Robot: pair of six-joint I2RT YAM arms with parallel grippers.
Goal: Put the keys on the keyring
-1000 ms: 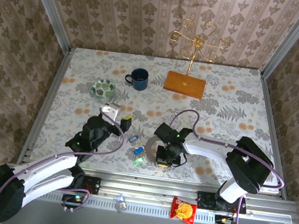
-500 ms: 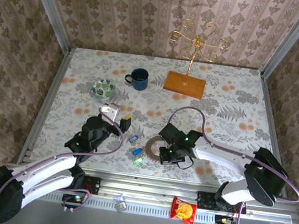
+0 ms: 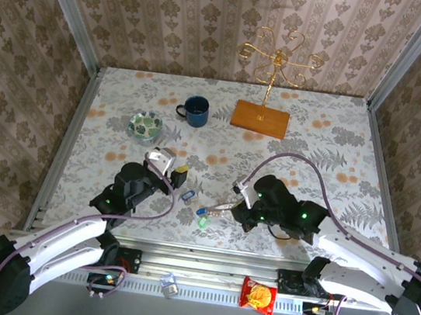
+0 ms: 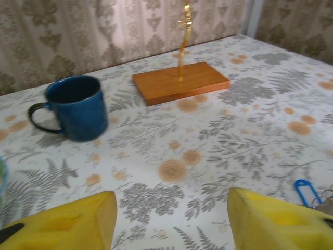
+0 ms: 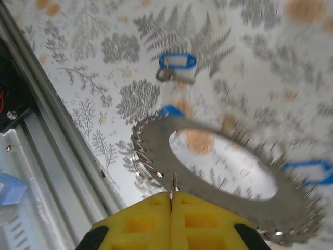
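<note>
- Now, left of centre, the left gripper [image 4: 171,216] hangs part-open and empty near the keys [image 3: 187,195], seemingly ready to take one.
- Right of them, the right gripper [image 5: 170,205] pinches the keyring [image 5: 152,148] by its rim, holding it raised, probably for threading.

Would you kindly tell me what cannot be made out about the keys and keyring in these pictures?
- Right wrist view: the keyring, pinched in the right hand, is motion-blurred; whether any key hangs on it is unclear.
- Left wrist view: a blue-tagged key is partly hidden behind a finger of the left hand; the gold stand is cut off by the top edge.
- Top view: the keyring is too small for detail.
</note>
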